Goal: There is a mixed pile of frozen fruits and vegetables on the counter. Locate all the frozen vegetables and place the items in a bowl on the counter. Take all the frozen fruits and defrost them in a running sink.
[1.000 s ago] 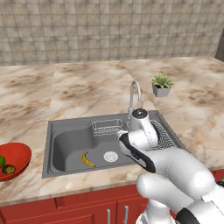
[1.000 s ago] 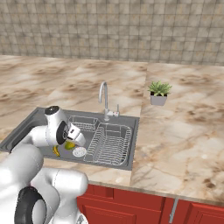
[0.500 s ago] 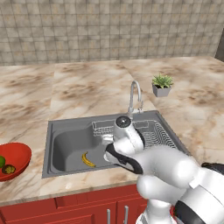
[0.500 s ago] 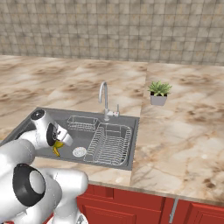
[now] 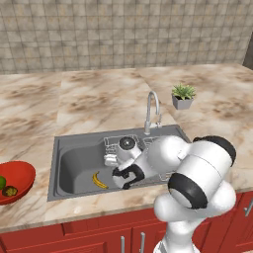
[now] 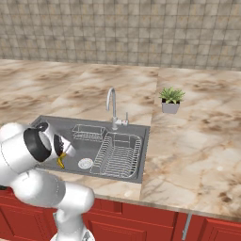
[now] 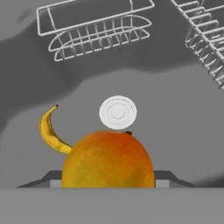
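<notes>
Seen from the hand camera, a yellow-orange oval fruit [image 7: 108, 159] sits clamped between the gripper [image 7: 107, 178] jaws, whose dark tips flank it at either side, as the arm hangs low over the dark grey sink [image 5: 79, 160]. Just beyond the fruit lies the banana [image 7: 49, 131], already on the basin floor beside the round drain [image 7: 117, 112]; farther back stand the wire racks [image 7: 94, 27]. From the left base camera the banana [image 5: 100, 180] shows on the basin floor, close by the robot's wrist, while the chrome tap [image 5: 152, 109] rises behind the basin and a small potted plant [image 5: 183, 96] stands on the marble counter [image 5: 89, 101] beyond. At the far left edge the red bowl [image 5: 20, 173] holds two green pieces [image 5: 6, 187], which suggests the vegetables are sorted. The step in hand appears to be delivering the second fruit to the sink. The next move calls for lowering it a little, releasing it clear of the banana and drain, then seeing to the tap; no running water can be made out.
</notes>
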